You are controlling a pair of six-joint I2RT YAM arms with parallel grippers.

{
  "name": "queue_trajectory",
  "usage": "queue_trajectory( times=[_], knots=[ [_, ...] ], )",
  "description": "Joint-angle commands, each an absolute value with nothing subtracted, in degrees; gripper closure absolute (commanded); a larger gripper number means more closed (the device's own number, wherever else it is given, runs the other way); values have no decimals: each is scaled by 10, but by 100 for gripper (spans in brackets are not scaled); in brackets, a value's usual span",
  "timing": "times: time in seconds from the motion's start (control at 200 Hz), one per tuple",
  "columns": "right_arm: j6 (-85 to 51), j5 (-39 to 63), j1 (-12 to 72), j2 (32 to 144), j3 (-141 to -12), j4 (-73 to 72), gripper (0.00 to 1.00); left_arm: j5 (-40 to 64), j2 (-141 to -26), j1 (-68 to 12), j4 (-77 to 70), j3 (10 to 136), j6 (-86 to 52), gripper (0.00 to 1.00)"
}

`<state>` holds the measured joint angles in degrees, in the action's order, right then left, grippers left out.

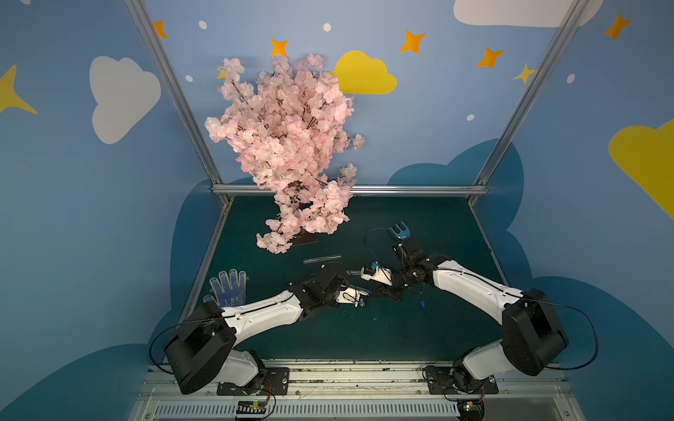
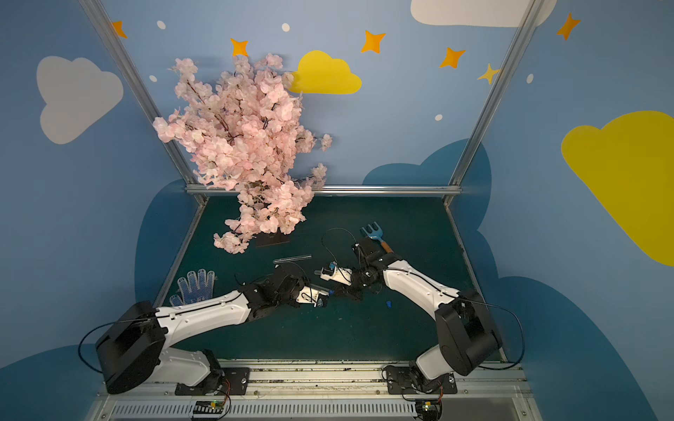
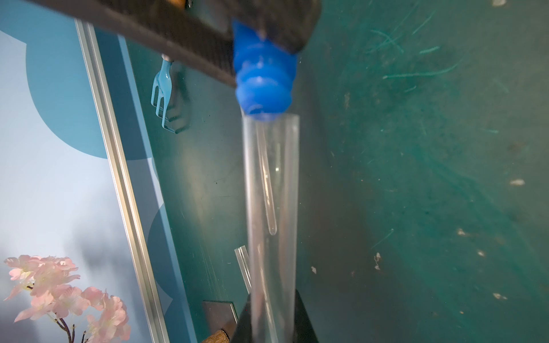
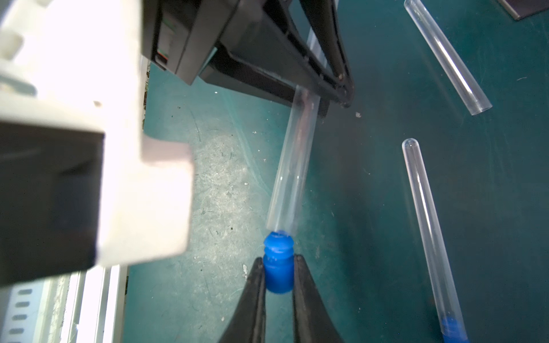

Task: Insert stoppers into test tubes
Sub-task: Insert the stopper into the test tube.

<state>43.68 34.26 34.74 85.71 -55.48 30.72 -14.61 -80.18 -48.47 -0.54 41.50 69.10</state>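
Left gripper, bottom centre of the left wrist view: clamped on a clear test tube, whose long axis runs straight up the frame to its open mouth. Right gripper, bottom centre of the right wrist view: pinched on a blue stopper, whose ribbed nose touches that mouth and sits slightly toward the mouth's left edge in the left wrist view. Coming move, by judgement: centre the stopper and press it along the tube's axis, both arms being equally near.

Blue walls, white and yellow cloud decals, orange stars, aluminium frame posts, dark green tabletop, pink blossom tree
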Motion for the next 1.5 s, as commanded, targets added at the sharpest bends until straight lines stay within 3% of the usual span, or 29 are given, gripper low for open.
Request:
queue_trajectory(
  times=[0.0,0.531,0.761,1.121,1.497],
  knots=[
    [431,339,353,866,-573,318,89,-134,-792,-488,-12,407,695,98],
    [392,332,359,893,-617,349,90,-149,-802,-498,-4,412,716,98],
    [315,317,360,939,-684,401,93,-151,-796,-504,-5,417,724,98],
    [269,375,360,951,-718,392,95,-146,-782,-511,-27,406,752,97],
    [241,417,362,957,-751,404,96,-72,-721,-517,-98,361,797,98]
  ],
)
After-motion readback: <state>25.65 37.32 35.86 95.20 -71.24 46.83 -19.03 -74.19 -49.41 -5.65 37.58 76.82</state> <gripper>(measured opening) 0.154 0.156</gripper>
